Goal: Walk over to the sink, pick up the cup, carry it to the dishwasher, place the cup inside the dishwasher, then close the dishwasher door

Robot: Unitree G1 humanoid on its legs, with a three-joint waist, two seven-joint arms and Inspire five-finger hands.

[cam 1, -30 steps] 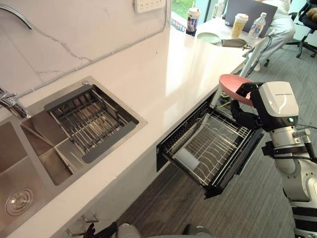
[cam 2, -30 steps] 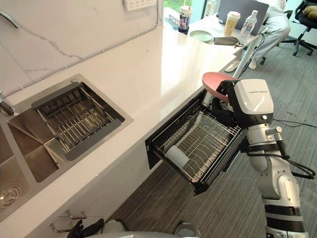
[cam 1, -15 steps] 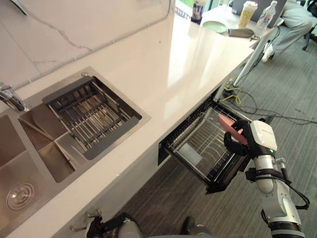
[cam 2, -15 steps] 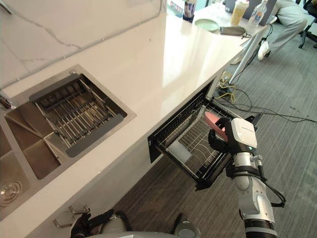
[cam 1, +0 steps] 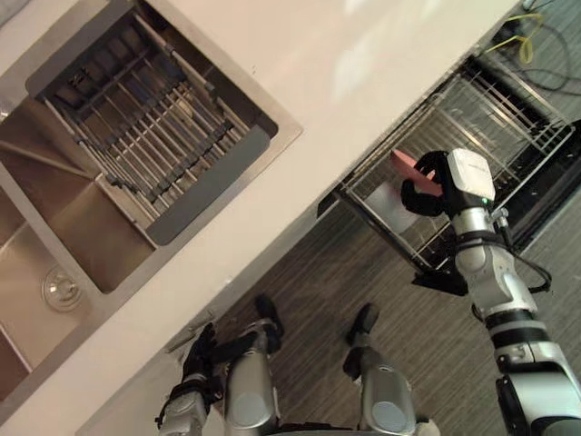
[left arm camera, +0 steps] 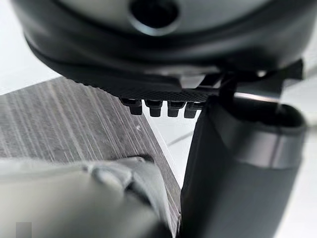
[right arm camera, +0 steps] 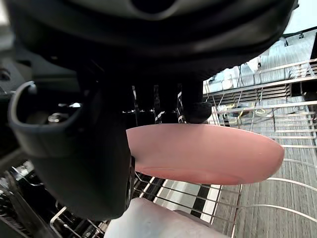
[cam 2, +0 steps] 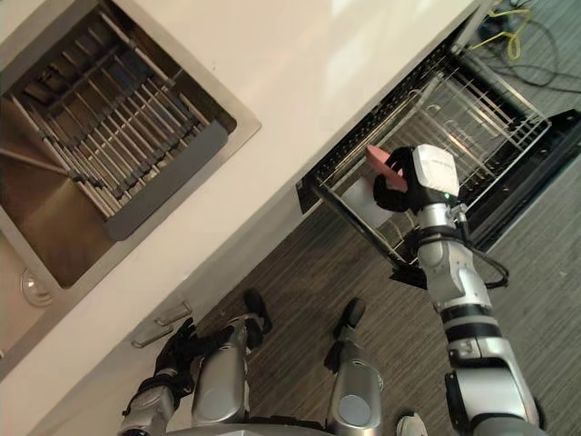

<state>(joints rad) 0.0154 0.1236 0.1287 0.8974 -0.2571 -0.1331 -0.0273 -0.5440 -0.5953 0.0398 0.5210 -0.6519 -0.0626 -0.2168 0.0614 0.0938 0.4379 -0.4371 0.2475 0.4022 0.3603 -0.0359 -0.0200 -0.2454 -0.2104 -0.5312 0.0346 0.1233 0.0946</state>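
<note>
A white surface (cam 1: 300, 54) runs across my head view, with the steel sink (cam 1: 82, 218) sunk into it and a dark wire drainer (cam 1: 154, 127) set over one basin. The dishwasher rack (cam 1: 508, 118) stands pulled out below the surface's edge. My right robot hand (cam 1: 428, 182) is curled round the rim of a pink dish (right arm camera: 208, 153), holding it over the rack just above a white item (right arm camera: 163, 220). My left robot hand (cam 1: 193, 361) hangs low over the grey carpet (cam 1: 318, 272). It is fully open.
</note>
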